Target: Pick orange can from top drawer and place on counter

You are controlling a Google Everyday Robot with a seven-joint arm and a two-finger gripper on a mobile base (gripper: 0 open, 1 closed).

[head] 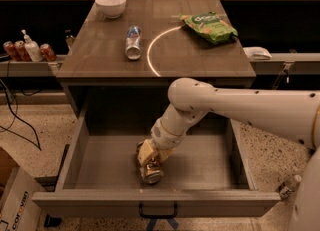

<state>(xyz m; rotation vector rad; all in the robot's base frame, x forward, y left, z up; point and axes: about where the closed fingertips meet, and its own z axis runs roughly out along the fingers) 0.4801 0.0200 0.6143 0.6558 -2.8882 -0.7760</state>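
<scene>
The top drawer (100, 165) is pulled wide open below the counter (190, 55), its small black handle (157, 211) at the front. The orange can (151, 171) lies on its side on the drawer floor, near the front and a little left of centre. My gripper (149, 158) reaches down into the drawer from the right on the white arm (240, 107). Its pale fingers (145, 151) are closing around the can's far end, which they hide. The can rests on the drawer floor.
On the counter are a white bowl (111, 4), a silver-and-blue can (133, 42) lying on its side, a green snack bag (209, 26) and the pale arc (152, 50). Red cans (14, 50) and a pump bottle (31, 47) stand on a left shelf. A cardboard box (12, 200) sits at lower left.
</scene>
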